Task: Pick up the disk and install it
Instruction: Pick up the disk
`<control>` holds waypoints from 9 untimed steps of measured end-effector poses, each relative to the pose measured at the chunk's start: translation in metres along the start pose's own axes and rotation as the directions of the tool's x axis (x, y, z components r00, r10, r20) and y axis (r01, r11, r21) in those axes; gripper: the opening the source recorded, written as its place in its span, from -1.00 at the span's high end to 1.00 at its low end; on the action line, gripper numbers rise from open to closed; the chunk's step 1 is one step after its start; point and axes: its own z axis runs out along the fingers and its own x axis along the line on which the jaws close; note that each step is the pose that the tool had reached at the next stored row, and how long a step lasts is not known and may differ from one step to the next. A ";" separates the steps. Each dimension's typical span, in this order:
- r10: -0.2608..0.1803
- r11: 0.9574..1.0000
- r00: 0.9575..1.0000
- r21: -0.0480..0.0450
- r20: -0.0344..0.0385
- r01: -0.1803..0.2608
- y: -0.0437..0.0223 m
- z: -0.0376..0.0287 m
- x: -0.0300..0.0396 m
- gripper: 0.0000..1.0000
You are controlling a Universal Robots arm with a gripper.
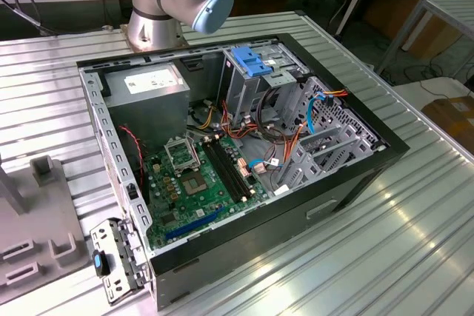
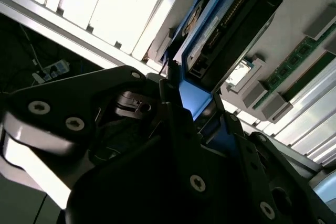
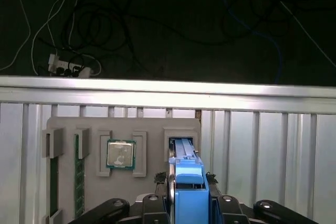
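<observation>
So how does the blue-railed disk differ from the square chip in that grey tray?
The blue-railed grey metal disk stands on edge in its slot; the square silver, green-edged chip lies flat. The disk is framed in blue, the chip in green. Both sit in slots of the grey plastic tray.

- The exterior view looks down at a slant from well back and high. The grey parts tray (image 1: 29, 220) is cut off at the exterior view's left edge, and the open computer case (image 1: 355, 183) stands beside the tray, toward the exterior view's right.
- The first wrist view hangs above the tray (image 3: 152, 129) and faces down past the gripper (image 3: 189, 205). It takes in the tray's width, with the table edge (image 3: 157, 95) and dark floor beyond the tray.
- The second wrist view sits very close against the gripper (image 2: 197, 111), looking along it toward the tray (image 2: 252, 95).
- Both wrist views share the tray, the processor chip (image 3: 121, 155) (image 2: 240, 72) lying in it, and the disk (image 3: 188, 182) (image 2: 239, 11). All three views share the tray.
</observation>
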 end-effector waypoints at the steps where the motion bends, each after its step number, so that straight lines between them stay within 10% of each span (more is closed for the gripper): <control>1: -0.003 1.000 1.000 0.000 0.000 0.003 0.0000 0.0000 0.0000 0.25; 9: -0.001 1.000 1.000 0.000 0.000 0.001 0.0000 0.0001 0.0000 0.25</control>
